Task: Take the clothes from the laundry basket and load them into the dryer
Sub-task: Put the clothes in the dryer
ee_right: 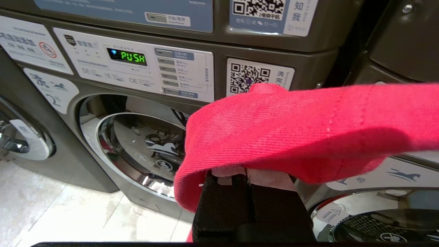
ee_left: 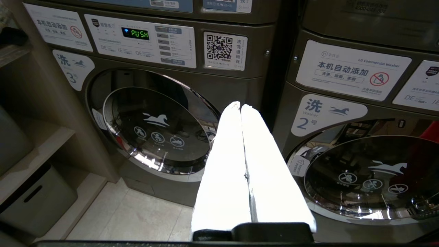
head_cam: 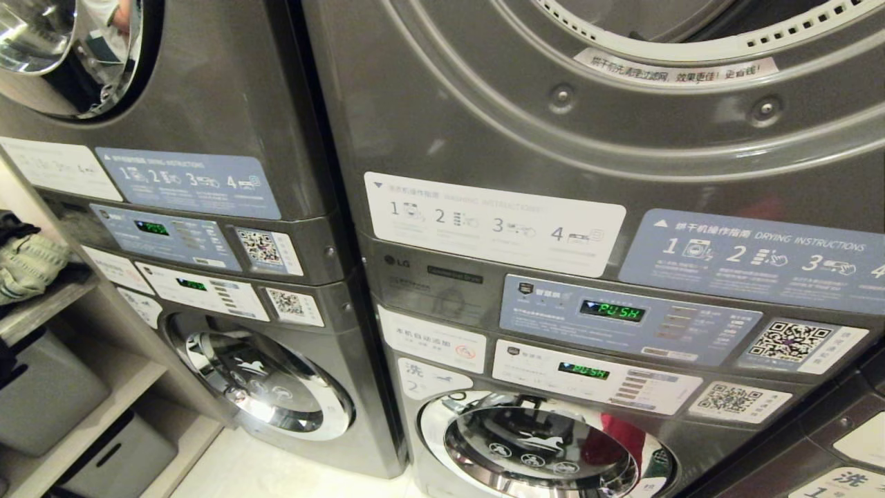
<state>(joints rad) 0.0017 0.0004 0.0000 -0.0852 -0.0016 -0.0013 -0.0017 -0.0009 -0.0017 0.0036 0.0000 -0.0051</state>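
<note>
Draping over right gripper (ee_right: 248,175): red twill garment (ee_right: 291,133), soft folds.

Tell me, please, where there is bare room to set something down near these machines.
Bare floor lies before washer 3, bordered by the shelf unit. The shelves are crowded: grey bins below, clothes above.

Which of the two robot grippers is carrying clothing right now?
The right gripper: it is shut on a red garment draped over it. The left gripper is shut with its white fingers pressed together, holding nothing.
</note>
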